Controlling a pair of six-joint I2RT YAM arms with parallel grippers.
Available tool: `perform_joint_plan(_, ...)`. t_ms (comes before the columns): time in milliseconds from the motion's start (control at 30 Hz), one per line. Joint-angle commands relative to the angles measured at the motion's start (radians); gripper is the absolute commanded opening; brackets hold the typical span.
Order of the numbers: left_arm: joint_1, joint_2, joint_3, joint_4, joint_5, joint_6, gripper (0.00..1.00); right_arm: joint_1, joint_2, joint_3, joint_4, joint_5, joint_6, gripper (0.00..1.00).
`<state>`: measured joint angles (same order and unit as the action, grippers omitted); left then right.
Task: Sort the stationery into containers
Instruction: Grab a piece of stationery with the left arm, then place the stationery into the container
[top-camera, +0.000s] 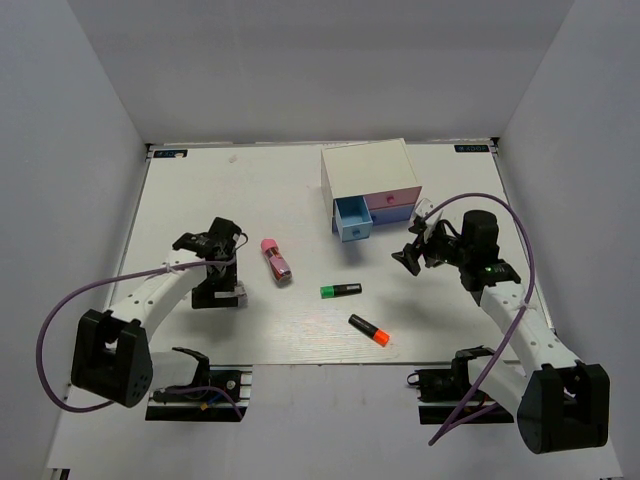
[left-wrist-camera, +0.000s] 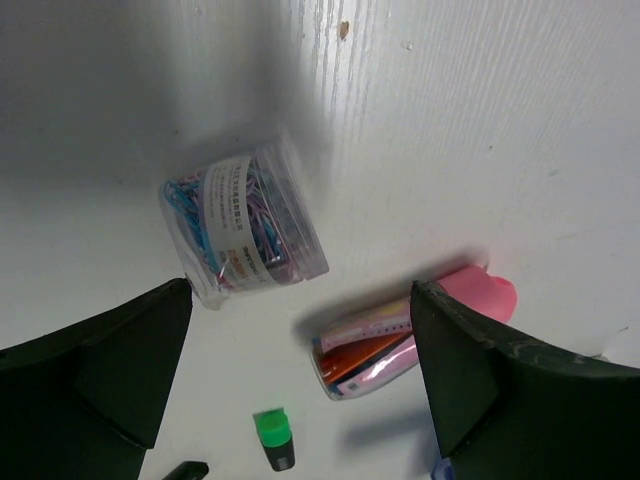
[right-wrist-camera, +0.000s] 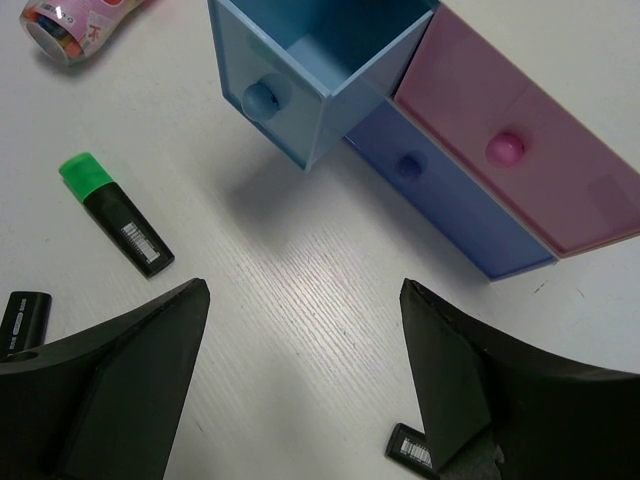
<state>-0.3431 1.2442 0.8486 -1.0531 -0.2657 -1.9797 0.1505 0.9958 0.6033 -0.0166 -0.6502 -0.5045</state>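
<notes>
**Top external.**
- Drawer box: white, far right of centre. Its light-blue drawer is pulled out and its pink drawer is pushed in.
- Green-capped highlighter: mid-table, long axis running left to right, cap to the left.
- Orange-capped highlighter: nearer the arm bases, lying diagonally, cap at the near-right end.
- Pink-capped clear tube: left of centre, between the left gripper and the green pen.
- Right gripper: just right of the pulled-out drawer, well apart from both pens.

**Left wrist.**
- Fingers spread wide, nothing between them.
- Clear tub of paper clips: lies on its side ahead of the claw, roughly centred in the gap.
- The tube lies off toward the right finger.

**Right wrist.**
- Fingers wide apart and empty.
- The light-blue drawer shows a bare interior; the blue-violet lower drawer is shut.
- The green pen lies beyond the left finger, cap pointing away.

**Judgement.** The right arm is nearer both highlighters. To pick the green one it must shift left and set its jaws across the barrel.
</notes>
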Motion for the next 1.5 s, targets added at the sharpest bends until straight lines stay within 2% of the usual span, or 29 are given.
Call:
perform_joint_plan(0, 0.025, 0.031, -0.042, 0.054, 0.012, -0.045, 1.00, -0.008, 0.012, 0.019, 0.041, 0.006, 0.000, 0.82)
perform_joint_plan(300, 0.065, 0.053, -0.095, 0.105, 0.017, -0.035, 1.00, -0.005, 0.006, 0.026, 0.030, 0.011, 0.000, 0.82)
perform_joint_plan(367, 0.076, 0.070, -0.095, 0.114, 0.017, -0.025, 0.95, -0.005, 0.006, 0.027, 0.029, 0.017, 0.001, 0.82)
perform_joint_plan(467, 0.076, 0.095, -0.068, 0.134, 0.017, 0.015, 0.62, -0.005, 0.009, 0.033, 0.021, 0.023, -0.012, 0.82)
perform_joint_plan(500, 0.085, 0.095, -0.054, 0.134, 0.017, 0.039, 0.42, -0.005, 0.007, 0.033, 0.023, 0.023, -0.015, 0.82)
perform_joint_plan(567, 0.085, 0.095, -0.043, 0.143, 0.017, 0.070, 0.25, -0.005, 0.009, 0.035, 0.021, 0.026, -0.016, 0.82)
perform_joint_plan(600, 0.085, 0.095, -0.019, 0.143, 0.017, 0.091, 0.13, -0.005, 0.003, 0.038, 0.021, 0.023, -0.016, 0.82)
perform_joint_plan(733, 0.085, 0.107, 0.085, 0.153, 0.017, 0.269, 0.01, -0.005, 0.009, 0.039, 0.021, 0.026, -0.012, 0.82)
perform_joint_plan(867, 0.063, 0.127, 0.263, 0.194, 0.026, 0.560, 0.00, -0.002, 0.017, 0.041, 0.021, 0.020, -0.014, 0.82)
perform_joint_plan(900, 0.062, 0.127, 0.295, 0.221, 0.067, 0.623, 0.00, -0.003, 0.018, 0.042, 0.021, 0.020, -0.014, 0.82)
perform_joint_plan(933, 0.062, 0.142, 0.344, 0.263, 0.107, 0.769, 0.00, -0.005, 0.023, 0.044, 0.023, 0.018, -0.014, 0.82)
perform_joint_plan(967, 0.062, 0.152, 0.360, 0.389, 0.164, 0.844, 0.00, -0.003, 0.027, 0.046, 0.026, 0.015, -0.011, 0.82)
perform_joint_plan(1033, 0.053, 0.175, 0.388, 0.537, 0.389, 0.998, 0.00, -0.006, 0.040, 0.061, 0.027, 0.014, -0.005, 0.82)
perform_joint_plan(1100, 0.044, 0.262, 0.446, 0.625, 0.571, 1.059, 0.00, -0.006, 0.059, 0.069, 0.035, 0.009, 0.009, 0.82)
perform_joint_plan(1233, -0.002, 0.478, 0.778, 0.510, 0.694, 1.241, 0.00, 0.000, 0.078, 0.092, 0.037, 0.006, 0.024, 0.78)
perform_joint_plan(1300, -0.036, 0.543, 0.878, 0.478, 0.718, 1.318, 0.00, -0.002, 0.079, 0.096, 0.035, 0.009, 0.021, 0.76)
perform_joint_plan(1400, -0.080, 0.632, 1.096, 0.395, 0.663, 1.364, 0.00, -0.002, 0.075, 0.096, 0.035, 0.017, 0.021, 0.75)
perform_joint_plan(1467, -0.105, 0.678, 1.148, 0.351, 0.637, 1.374, 0.00, -0.005, 0.069, 0.092, 0.033, 0.024, 0.024, 0.75)
